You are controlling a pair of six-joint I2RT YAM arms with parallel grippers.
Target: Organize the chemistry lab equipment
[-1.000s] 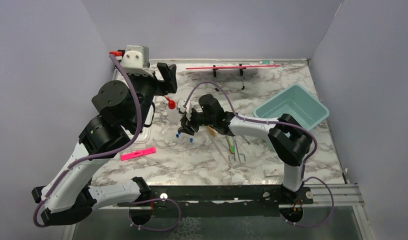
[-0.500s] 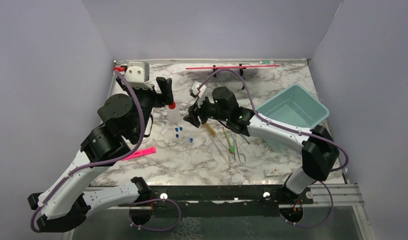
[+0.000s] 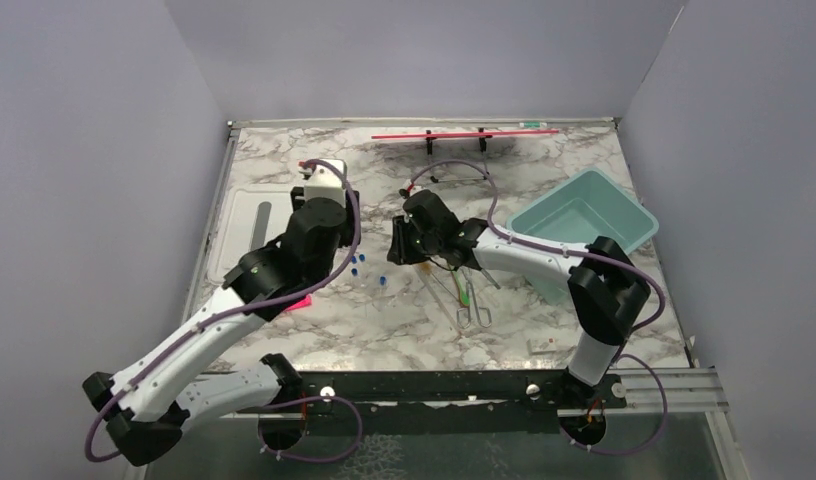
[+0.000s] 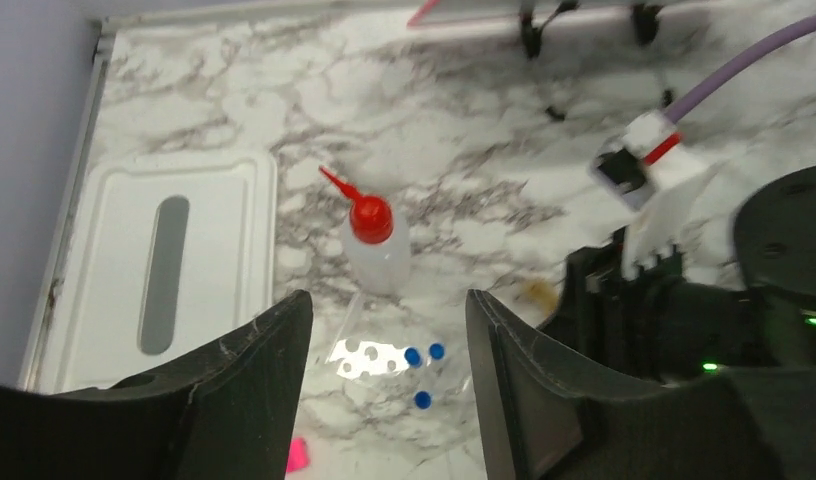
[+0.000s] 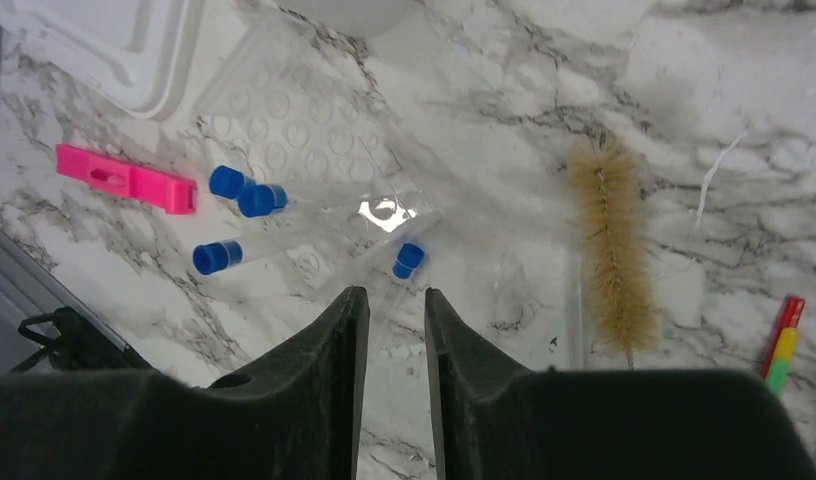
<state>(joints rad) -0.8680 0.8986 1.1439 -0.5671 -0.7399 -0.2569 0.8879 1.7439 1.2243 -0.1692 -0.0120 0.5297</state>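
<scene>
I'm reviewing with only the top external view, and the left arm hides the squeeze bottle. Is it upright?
Observer: Yes. In the left wrist view the squeeze bottle stands upright just ahead of the open left gripper, with nothing gripping it.
Operator: How many tubes lie loose?
Observer: The right wrist view shows four blue-capped tubes, three upright in the clear rack and one lying flat.
Operator: Is the right gripper holding one?
Observer: The right gripper hangs over one tube with its jaws narrowly apart. It does not touch the tube.

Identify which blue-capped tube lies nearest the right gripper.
The lone blue-capped tube, just ahead of the right gripper; the other three cluster apart, nearer the pink strip.
</scene>
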